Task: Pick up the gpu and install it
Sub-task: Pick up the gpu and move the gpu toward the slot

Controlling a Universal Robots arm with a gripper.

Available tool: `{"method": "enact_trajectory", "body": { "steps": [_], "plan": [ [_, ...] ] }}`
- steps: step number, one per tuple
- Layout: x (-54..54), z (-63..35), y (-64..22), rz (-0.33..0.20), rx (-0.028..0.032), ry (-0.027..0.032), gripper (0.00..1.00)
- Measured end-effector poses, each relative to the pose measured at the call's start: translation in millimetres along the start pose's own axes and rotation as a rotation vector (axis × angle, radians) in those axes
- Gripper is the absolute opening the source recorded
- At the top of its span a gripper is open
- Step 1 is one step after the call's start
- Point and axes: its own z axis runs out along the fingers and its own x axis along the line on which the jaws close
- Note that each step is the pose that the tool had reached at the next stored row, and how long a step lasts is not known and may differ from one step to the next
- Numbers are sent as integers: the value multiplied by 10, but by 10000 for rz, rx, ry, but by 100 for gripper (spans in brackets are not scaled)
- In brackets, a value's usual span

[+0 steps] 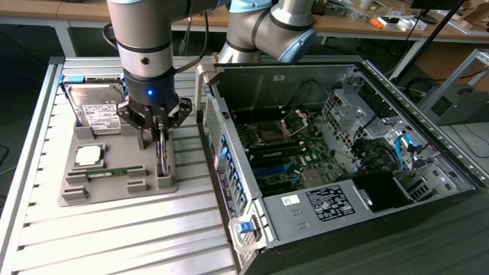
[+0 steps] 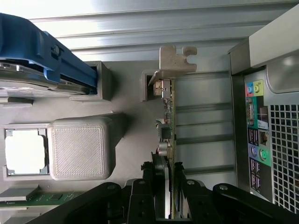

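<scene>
gpu [image 1: 160, 161] stands on edge in grey holder [image 1: 114, 192], hard drive [image 1: 95, 109] toward the exterior view's left. Tool [image 1: 158, 142] set narrow, fingers clamped on the card's upper edge. Open computer case [image 1: 306, 77] just beside, exterior view's right.

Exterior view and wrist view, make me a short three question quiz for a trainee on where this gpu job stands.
1. True or false: the gpu already sits inside the computer case.
2. The gripper is nearest to: A hard drive, B gpu, C memory stick?
3. Fill in: in the exterior view, the grey holder lies to the case's ___.
Key: 1 false; 2 B; 3 left.
</scene>
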Motion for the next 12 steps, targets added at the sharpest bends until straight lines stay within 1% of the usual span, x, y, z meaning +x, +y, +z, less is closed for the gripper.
{"method": "enact_trajectory", "body": {
  "steps": [12],
  "plan": [
    [-1, -52, 1, 0, 1, 1, 28]
  ]
}}
